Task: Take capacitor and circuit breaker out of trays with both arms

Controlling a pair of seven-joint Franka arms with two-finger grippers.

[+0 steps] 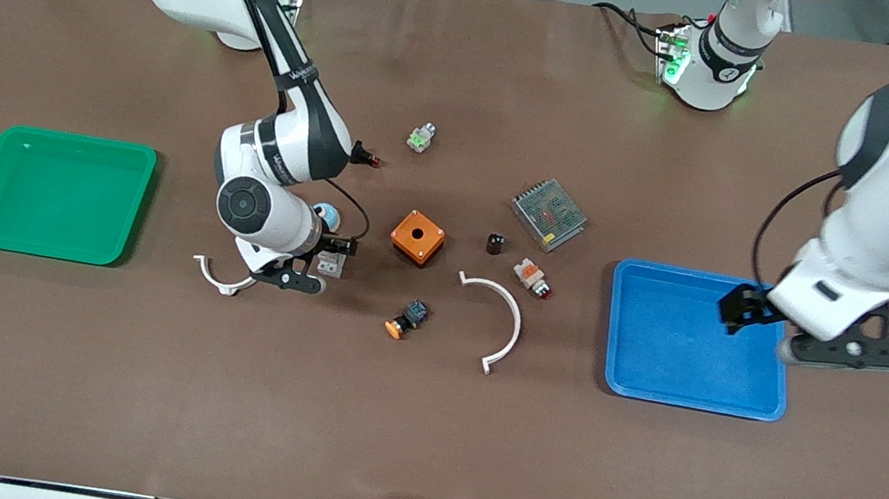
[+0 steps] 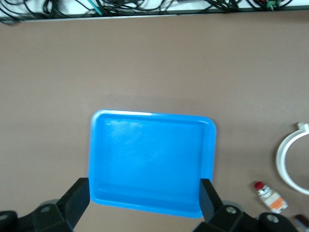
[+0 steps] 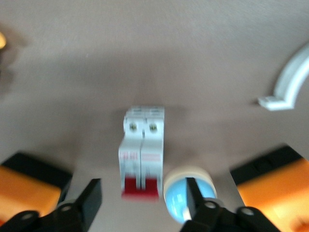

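Observation:
The breaker (image 1: 330, 262), a light-grey block with red levers, lies on the table between the green tray and the orange box. My right gripper (image 1: 325, 254) is open just over it. In the right wrist view the breaker (image 3: 141, 154) has its red end between the gripper's (image 3: 142, 200) spread fingers, with no grip. The capacitor (image 1: 495, 244), a tiny black cylinder, stands beside the mesh-topped unit. My left gripper (image 1: 742, 310) is open and empty over the blue tray (image 1: 681, 361), near the rim at the left arm's end; the left wrist view shows the gripper (image 2: 143, 203) above the tray (image 2: 149, 154).
A blue-white dome (image 3: 186, 195) sits right beside the breaker. A green tray (image 1: 56, 193) lies at the right arm's end. An orange box (image 1: 417, 237), a mesh-topped unit (image 1: 549, 214), a white-orange part (image 1: 532, 277), two white curved pieces (image 1: 500, 318) (image 1: 219, 274) and an orange-capped part (image 1: 406, 320) lie mid-table.

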